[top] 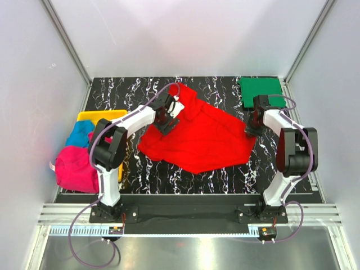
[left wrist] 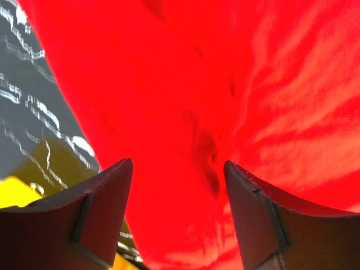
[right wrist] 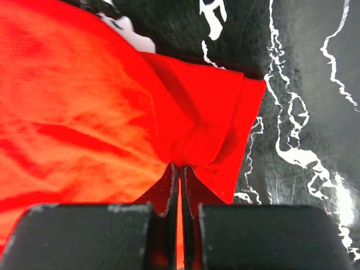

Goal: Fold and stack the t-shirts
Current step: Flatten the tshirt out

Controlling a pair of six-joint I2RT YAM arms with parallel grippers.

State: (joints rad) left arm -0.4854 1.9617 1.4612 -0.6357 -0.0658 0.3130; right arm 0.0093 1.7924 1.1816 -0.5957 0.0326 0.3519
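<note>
Right gripper (right wrist: 181, 171): pinched tight on a corner of the bright red soft cloth t-shirt (top: 197, 135), frame centre, probably for folding.
Left gripper (left wrist: 177, 169): jaws wide, empty, above its upper-left edge.

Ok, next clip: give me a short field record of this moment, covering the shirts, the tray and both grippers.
red t-shirt: spread unfolded and rumpled, mid-table
dark green t-shirt: folded flat, far right corner
pink t-shirt: bunched at the left edge, over the near end of the yellow tray
turquoise t-shirt: bunched in the tray, behind the pink one
left gripper: open, over the red shirt's far left part
right gripper: shut, pinching the red shirt's right edge
stage: green looks done, red not yet folded
</note>
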